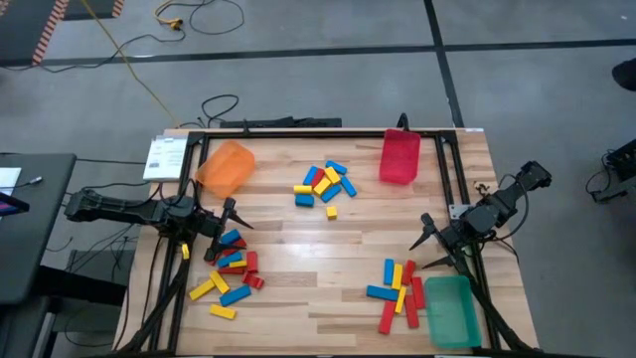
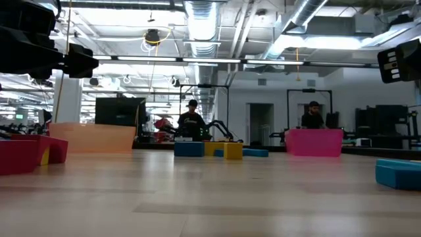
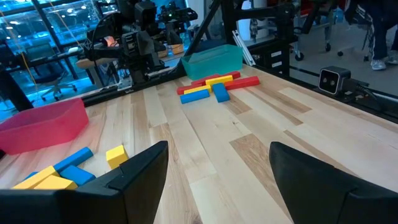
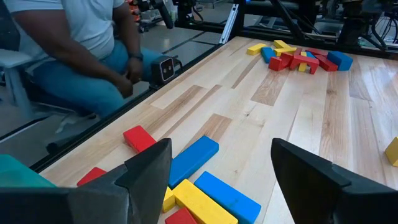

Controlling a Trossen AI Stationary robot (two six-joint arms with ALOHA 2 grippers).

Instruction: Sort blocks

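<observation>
Red, blue and yellow blocks lie flat on the wooden table in three heaps: one far at the middle (image 1: 323, 184), one near left (image 1: 231, 268) and one near right (image 1: 397, 288). My left gripper (image 1: 224, 231) hovers open over the far end of the near-left heap, with nothing between its fingers (image 3: 217, 168). My right gripper (image 1: 425, 242) hovers open just right of the near-right heap, whose blocks (image 4: 199, 180) lie below and ahead of its empty fingers (image 4: 221, 168).
An orange bin (image 1: 227, 166) stands far left, a red bin (image 1: 399, 156) far right and a green bin (image 1: 452, 310) at the near right corner. A black frame (image 1: 298, 132) runs along the far edge. A person (image 4: 74, 50) sits beside the table.
</observation>
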